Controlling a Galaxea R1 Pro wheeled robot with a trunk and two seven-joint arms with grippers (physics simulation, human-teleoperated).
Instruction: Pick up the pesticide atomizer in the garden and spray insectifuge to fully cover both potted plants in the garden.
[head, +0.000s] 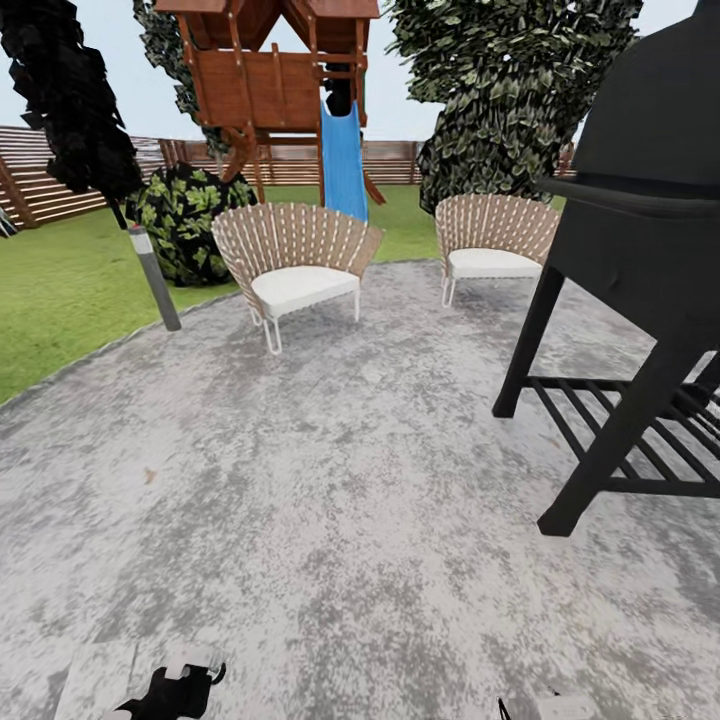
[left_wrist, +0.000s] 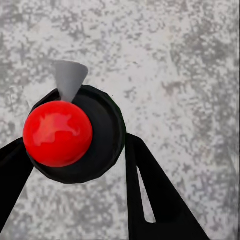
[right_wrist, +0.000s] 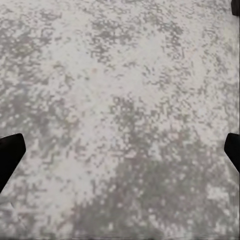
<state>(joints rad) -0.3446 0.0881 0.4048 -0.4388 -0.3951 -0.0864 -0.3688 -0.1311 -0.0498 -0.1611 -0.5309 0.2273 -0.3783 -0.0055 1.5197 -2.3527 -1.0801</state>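
Observation:
In the left wrist view the pesticide atomizer (left_wrist: 60, 132) is seen from above: a glossy red round cap, a grey cone nozzle and a dark round body. My left gripper (left_wrist: 80, 145) is shut on it, one black finger on each side, above grey paving. The same gripper shows as a dark shape at the bottom edge of the head view (head: 175, 692). My right gripper (right_wrist: 120, 155) is open, its two black fingertips far apart with only paving between them. The potted plants are out of view.
I stand on the round grey patio (head: 330, 480). Two wicker chairs (head: 295, 265) (head: 495, 245) stand ahead, and a black grill on legs (head: 640, 300) is close at the right. A bollard lamp (head: 155, 275), a dark bush (head: 185, 215), lawn, a playset with a blue slide (head: 343, 160) and a fence lie beyond.

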